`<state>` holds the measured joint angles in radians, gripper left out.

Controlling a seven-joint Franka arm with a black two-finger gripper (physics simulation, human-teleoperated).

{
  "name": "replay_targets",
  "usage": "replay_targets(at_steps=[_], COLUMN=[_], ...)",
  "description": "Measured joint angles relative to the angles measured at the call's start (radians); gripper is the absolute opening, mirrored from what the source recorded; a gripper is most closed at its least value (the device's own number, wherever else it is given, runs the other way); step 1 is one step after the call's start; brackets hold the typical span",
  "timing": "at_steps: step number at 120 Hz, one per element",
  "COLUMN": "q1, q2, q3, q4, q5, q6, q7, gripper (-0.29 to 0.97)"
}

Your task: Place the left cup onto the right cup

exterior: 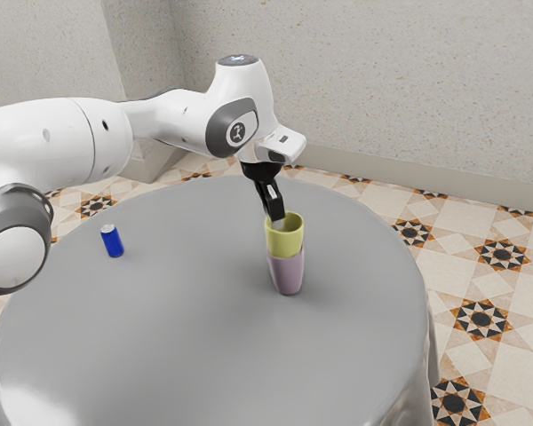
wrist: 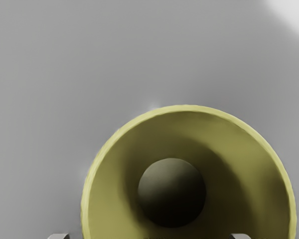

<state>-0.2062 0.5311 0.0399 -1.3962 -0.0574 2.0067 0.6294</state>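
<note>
An olive-yellow cup (exterior: 284, 234) stands upright, nested in the top of a lilac cup (exterior: 286, 272), near the middle of the round grey table (exterior: 160, 337). My black gripper (exterior: 273, 211) hangs right over the yellow cup's rim on the side toward the arm, with its tips level with the rim. The wrist view looks straight down into the yellow cup (wrist: 189, 164). Two grey fingertips (wrist: 57, 235) show far apart, so the gripper is open and the cup rests on the lilac one by its own weight.
A small blue can (exterior: 113, 240) stands on the table toward the exterior view's left, well away from the cups. The table edge curves round well away from the cups on the exterior view's right. Patterned floor tiles (exterior: 480, 257) lie beyond it.
</note>
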Motion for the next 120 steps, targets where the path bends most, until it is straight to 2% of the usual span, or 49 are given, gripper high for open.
replay_targets(at_steps=[17, 40, 86, 120], q1=[-0.002, -0.007, 0.007, 0.126], q2=[-0.003, -0.046, -0.247, -0.405], q3=[0.001, 0.005, 0.021, 0.033], q4=[0.000, -0.004, -0.080, -0.081], q5=[-0.001, -0.001, -0.010, -0.006], q6=[0.000, -0.008, -0.089, -0.273], q7=[0.000, 0.001, -0.011, -0.127], gripper=[0.52, 0.60, 0.65, 0.65])
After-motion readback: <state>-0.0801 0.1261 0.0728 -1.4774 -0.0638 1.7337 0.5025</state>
